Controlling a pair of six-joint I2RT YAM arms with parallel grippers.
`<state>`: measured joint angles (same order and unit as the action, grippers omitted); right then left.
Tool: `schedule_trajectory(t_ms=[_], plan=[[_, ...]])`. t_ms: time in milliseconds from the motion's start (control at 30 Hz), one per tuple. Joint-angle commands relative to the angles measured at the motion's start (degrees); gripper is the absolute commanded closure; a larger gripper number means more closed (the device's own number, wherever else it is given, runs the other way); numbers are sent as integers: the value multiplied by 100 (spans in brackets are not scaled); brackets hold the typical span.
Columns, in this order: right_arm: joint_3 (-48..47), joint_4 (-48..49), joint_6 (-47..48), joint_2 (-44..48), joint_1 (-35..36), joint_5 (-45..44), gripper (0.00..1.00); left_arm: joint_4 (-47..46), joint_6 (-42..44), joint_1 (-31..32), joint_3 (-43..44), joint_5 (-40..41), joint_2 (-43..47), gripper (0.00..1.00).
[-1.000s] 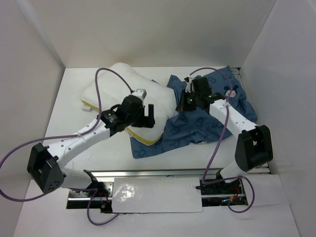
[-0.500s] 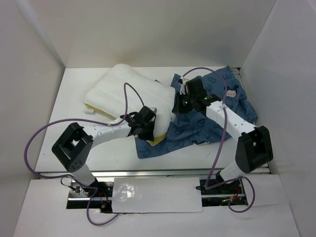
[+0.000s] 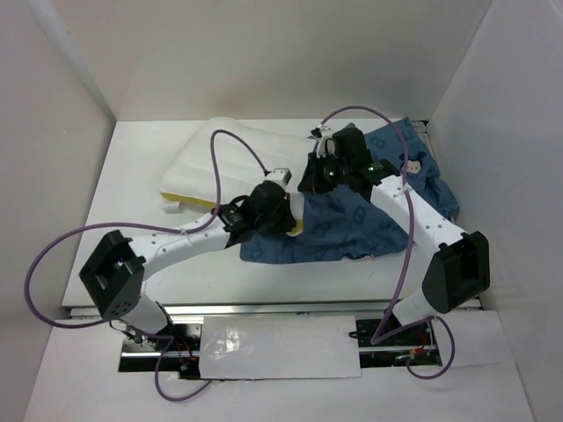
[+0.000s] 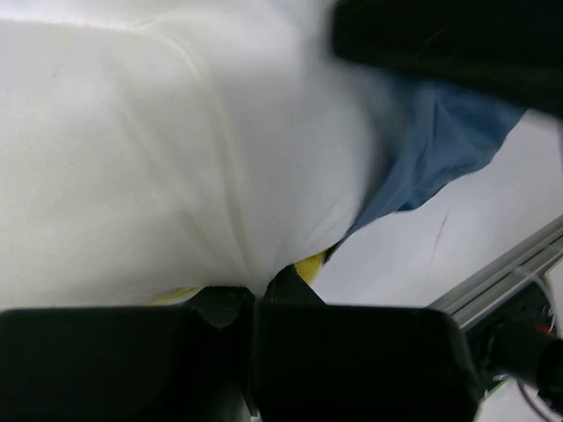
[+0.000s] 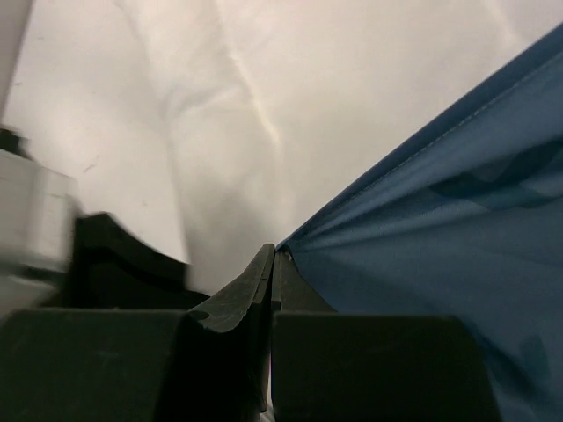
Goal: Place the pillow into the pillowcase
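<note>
The pillow point(image 3: 220, 163) lies across the far-left part of the tabletop point(image 3: 132, 255), its plump white bulk running from near the left edge towards the middle. The pillowcase point(image 3: 352, 233) is spread rumpled over the right half, reaching from the far-right corner down towards the middle of the near edge. The two meet around the centre of the tabletop, where the pillow's right end sits against the blue cloth.

The left gripper point(image 3: 286, 220) reaches in from the near-left side to the pillow's near right corner. From its wrist camera the left gripper point(image 4: 257, 294) has its fingers pressed together on a pinch of the white cover, which puckers into folds at the tips, with the yellow piping point(image 4: 310, 265) showing just beside them and the blue cloth point(image 4: 440, 141) hanging off to the right.

The right gripper point(image 3: 312, 176) comes in from the right, over the case, to the seam between pillow and case. Up close the right gripper point(image 5: 273, 264) has its fingers closed tight, and the hem point(image 5: 369, 189) of the case seems to be caught between the tips, though the contact is small and hard to make out; white pillow fabric point(image 5: 308, 88) fills the view beyond
</note>
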<state>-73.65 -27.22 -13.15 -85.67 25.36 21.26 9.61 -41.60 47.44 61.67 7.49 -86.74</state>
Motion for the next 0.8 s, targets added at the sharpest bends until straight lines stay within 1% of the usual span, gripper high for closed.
schedule_trajectory(t_ms=[0, 33, 67, 167, 200, 233, 267, 333, 367, 400, 467, 533, 600, 633, 667, 700, 733, 767], plan=[[-370, -407, -39, 314, 171, 1360, 100, -1672, -277, 282, 626, 858, -578, 100], [-370, -346, -100, 253, 171, 1590, 100, -1838, -330, 283, 784, 860, -764, 100], [-422, -293, -100, 252, 171, 1775, 100, -2231, -331, 283, 837, 799, -922, 100], [-475, -231, -179, 121, 223, 2250, 100, -2699, -568, 388, 1022, 666, -1406, 100], [-545, -231, -249, 60, 223, 2347, 100, -2840, -646, 389, 1023, 806, -1485, 100], [-545, -300, -250, 59, 171, 2496, 100, -2841, -769, 450, 1118, 1164, -1486, 100], [-615, -301, -250, 59, 171, 2497, 100, -2841, -770, 450, 1119, 1298, -1538, 100], [-686, -555, -250, 172, 91, 2244, 100, -2772, -709, 398, 1119, 1683, -1347, 100], [-686, -556, -250, 373, 22, 1886, 100, -2771, -639, 398, 902, 1869, -1224, 100], [-625, -556, -250, 480, -57, 1743, 100, -2858, -525, 398, 769, 2062, -953, 100], [-537, -556, -250, 682, -136, 1506, 100, -3025, -463, 398, 558, 2597, -714, 100], [-379, -678, -250, 744, -207, 1452, 100, -3166, -410, 327, 355, 2662, -547, 100], [-239, -618, -363, 797, -268, 1565, 100, -3412, -340, 170, 355, 2443, -546, 100], [-73, -548, -364, 858, -269, 1679, 100, -3674, -209, 117, 285, 2198, -746, 100], [7, -469, -486, 859, -330, 1932, 100, -4077, 53, 116, 154, 1970, -887, 100], [78, -303, -487, 911, -330, 2048, 100, -4899, 152, 116, 92, 1689, -1028, 100], [157, -240, -487, 912, -330, 2162, 100, -5333, 257, 116, 30, 1347, -1160, 100], [158, -187, -548, 912, -383, 2329, 100, -5860, 458, 116, -40, 795, -1439, 100]])
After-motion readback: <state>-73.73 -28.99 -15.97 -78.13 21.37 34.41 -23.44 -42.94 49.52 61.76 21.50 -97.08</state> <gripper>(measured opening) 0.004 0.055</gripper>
